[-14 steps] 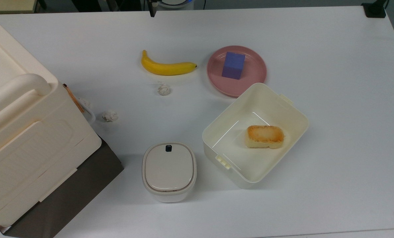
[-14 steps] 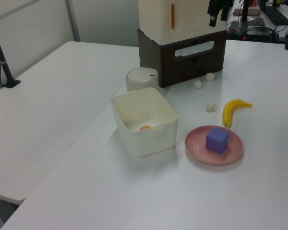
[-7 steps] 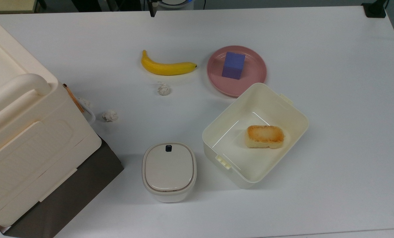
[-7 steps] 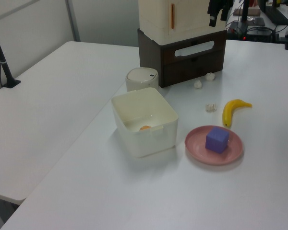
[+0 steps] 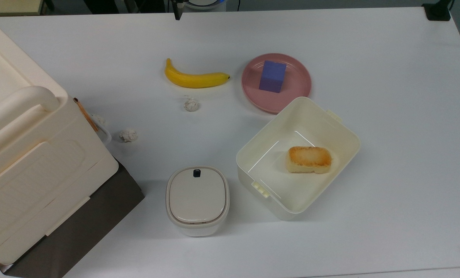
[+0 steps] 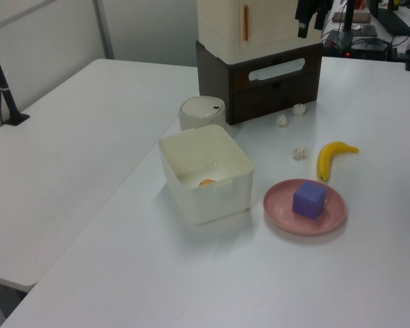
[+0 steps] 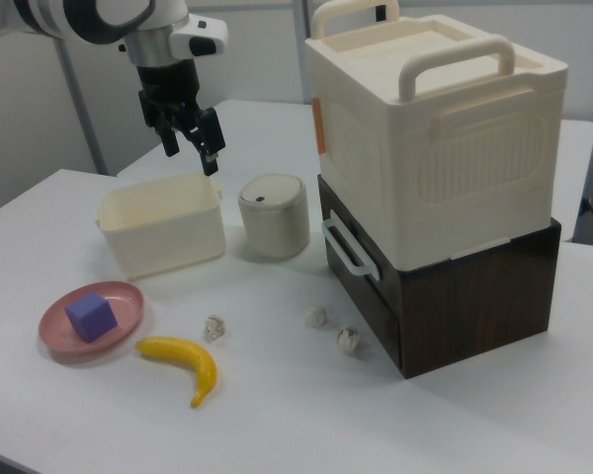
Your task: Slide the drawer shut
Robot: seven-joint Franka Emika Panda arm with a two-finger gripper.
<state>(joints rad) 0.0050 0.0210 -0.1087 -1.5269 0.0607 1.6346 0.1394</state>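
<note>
The drawer [image 6: 240, 76] is the upper front of a dark brown cabinet [image 7: 474, 296] and carries a white loop handle [image 7: 345, 247]. In the right view its front panel stands out slightly from the panel below. The handle's edge [image 5: 106, 134] peeks out under the cream case in the top view. My gripper [image 7: 193, 153] hangs high over the table, well away from the drawer, appearing above the cream bin in the right view. It is open and holds nothing. It is also at the top edge of the left view [image 6: 305, 24].
A big cream case [image 7: 435, 138] sits on the cabinet. A cream bin [image 5: 253, 154] holds a piece of bread [image 5: 309, 159]. Nearby are a lidded container [image 5: 197, 199], a banana [image 5: 195, 79], a pink plate [image 5: 297, 87] with a blue cube [image 5: 272, 76], and paper balls [image 5: 128, 135].
</note>
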